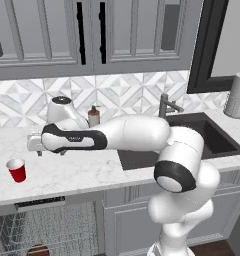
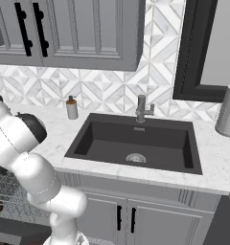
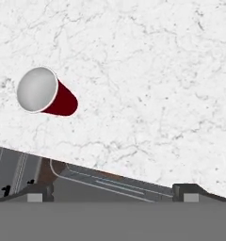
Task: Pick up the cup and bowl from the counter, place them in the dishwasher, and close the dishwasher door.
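Note:
The red cup [image 1: 16,170] stands upright on the white marble counter [image 1: 77,172], left of the sink; from above its white inside shows [image 3: 46,94]. My gripper [image 1: 38,149] hovers over the counter up and to the right of the cup, apart from it. Its fingertips [image 3: 39,193] are spread wide with nothing between them, so it is open. Below the counter edge the dishwasher [image 1: 42,225] stands open with its wire rack out. The dark brown bowl [image 1: 38,249] lies in that rack, and part of the bowl [image 3: 51,172] shows just past the counter edge.
A black sink [image 2: 136,143] with a grey faucet [image 2: 142,109] lies to the right. A soap dispenser [image 1: 94,116] stands at the backsplash behind my arm. A paper towel roll [image 2: 227,110] is at the far right. Grey wall cabinets [image 1: 92,35] hang overhead.

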You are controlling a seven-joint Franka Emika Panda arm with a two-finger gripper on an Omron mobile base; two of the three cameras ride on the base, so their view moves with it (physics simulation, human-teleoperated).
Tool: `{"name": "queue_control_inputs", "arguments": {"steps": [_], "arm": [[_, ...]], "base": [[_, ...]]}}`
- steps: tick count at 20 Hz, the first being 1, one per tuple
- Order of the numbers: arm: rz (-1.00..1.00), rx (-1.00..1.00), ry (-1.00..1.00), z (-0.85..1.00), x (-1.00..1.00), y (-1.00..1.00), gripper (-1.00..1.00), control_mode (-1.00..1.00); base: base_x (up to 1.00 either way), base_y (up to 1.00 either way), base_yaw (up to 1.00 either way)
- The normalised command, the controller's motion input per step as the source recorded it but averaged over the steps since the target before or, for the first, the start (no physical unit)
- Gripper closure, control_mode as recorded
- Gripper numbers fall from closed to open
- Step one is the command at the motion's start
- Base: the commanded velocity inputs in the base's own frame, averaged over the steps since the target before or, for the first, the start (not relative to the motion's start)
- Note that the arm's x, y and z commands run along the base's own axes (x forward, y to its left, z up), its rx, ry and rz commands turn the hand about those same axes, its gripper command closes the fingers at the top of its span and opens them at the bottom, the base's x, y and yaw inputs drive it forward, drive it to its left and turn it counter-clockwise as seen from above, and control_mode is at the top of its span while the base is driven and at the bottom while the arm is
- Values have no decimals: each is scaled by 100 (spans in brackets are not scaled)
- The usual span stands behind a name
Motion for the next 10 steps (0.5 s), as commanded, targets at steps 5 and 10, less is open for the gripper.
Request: {"name": "queue_control_inputs", "arguments": {"steps": [5,10], "arm": [[-3,3,2,-14,55,42,-100,-100],[-1,0,7,7,41,51,-100,-100]], "base": [[0,0,0],[0,0,0]]}}
